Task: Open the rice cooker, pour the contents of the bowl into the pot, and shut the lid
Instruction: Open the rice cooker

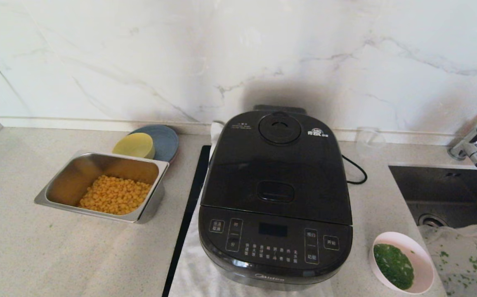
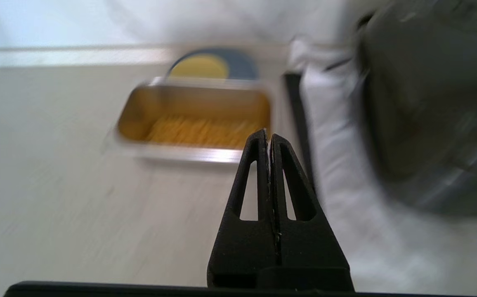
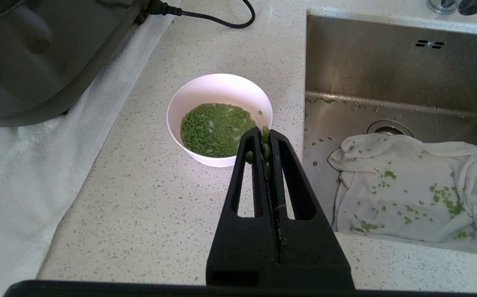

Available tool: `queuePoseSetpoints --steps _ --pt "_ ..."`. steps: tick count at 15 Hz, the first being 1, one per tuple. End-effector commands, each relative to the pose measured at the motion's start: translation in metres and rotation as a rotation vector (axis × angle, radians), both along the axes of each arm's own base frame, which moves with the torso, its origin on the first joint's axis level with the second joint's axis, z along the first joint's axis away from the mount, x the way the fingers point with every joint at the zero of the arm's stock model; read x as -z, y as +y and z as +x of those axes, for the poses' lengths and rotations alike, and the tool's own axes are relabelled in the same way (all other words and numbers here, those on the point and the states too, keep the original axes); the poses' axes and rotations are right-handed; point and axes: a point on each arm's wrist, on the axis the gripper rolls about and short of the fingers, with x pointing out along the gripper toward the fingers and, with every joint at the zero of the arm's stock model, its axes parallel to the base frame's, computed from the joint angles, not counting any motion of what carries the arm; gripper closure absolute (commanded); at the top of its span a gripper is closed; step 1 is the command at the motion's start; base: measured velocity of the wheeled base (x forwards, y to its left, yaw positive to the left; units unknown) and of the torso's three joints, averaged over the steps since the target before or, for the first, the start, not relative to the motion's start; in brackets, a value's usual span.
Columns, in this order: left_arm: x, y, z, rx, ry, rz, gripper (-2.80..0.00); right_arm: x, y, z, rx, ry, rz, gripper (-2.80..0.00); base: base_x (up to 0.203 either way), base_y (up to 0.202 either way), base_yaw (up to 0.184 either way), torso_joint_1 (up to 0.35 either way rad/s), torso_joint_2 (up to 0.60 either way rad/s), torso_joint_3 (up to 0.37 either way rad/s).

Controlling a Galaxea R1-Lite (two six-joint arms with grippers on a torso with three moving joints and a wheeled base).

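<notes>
Off to the far side of the left gripper [image 2: 268, 138] sits the steel tray [image 2: 193, 119] of corn, straight ahead of its tips, so that's not what it needs. The fingers are pressed together with nothing between them. The rice cooker [image 2: 432, 103] lies ahead and off to that gripper's right, close by, on a white towel [image 2: 337, 173].

In the middle, the cooker's lid [image 1: 277, 165] is down flat, and the oval release button [image 1: 275, 192] sits near its front edge, just behind the control panel. I'd say that button is what the first move hinges on, and the left arm looks like the one headed for it, though neither arm shows in the head view.

Over on the right, the right gripper [image 3: 266, 136] is closed too, with a couple of green bits stuck on its tips. The pink bowl [image 3: 220, 88] of chopped greens [image 3: 216, 130] is just ahead of it, slightly to its left, between the cooker and the sink [image 3: 387, 74]. So the right arm is clearly nearer the bowl.
</notes>
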Motion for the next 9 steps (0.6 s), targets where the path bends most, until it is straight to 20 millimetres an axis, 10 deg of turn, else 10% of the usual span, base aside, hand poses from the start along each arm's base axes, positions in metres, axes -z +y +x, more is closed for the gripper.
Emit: queuePoseSetpoints --steps 1,9 --pt "-0.044 -0.004 0.069 0.086 0.166 -0.034 0.00 0.000 0.000 0.000 -0.001 0.000 0.000 0.00 0.000 0.000 0.000 0.000 0.00 0.000" --pt "-0.132 -0.084 0.183 0.526 0.434 -0.232 0.00 0.000 0.000 0.000 -0.001 0.000 0.000 0.00 0.000 0.000 0.000 0.000 0.00 0.000"
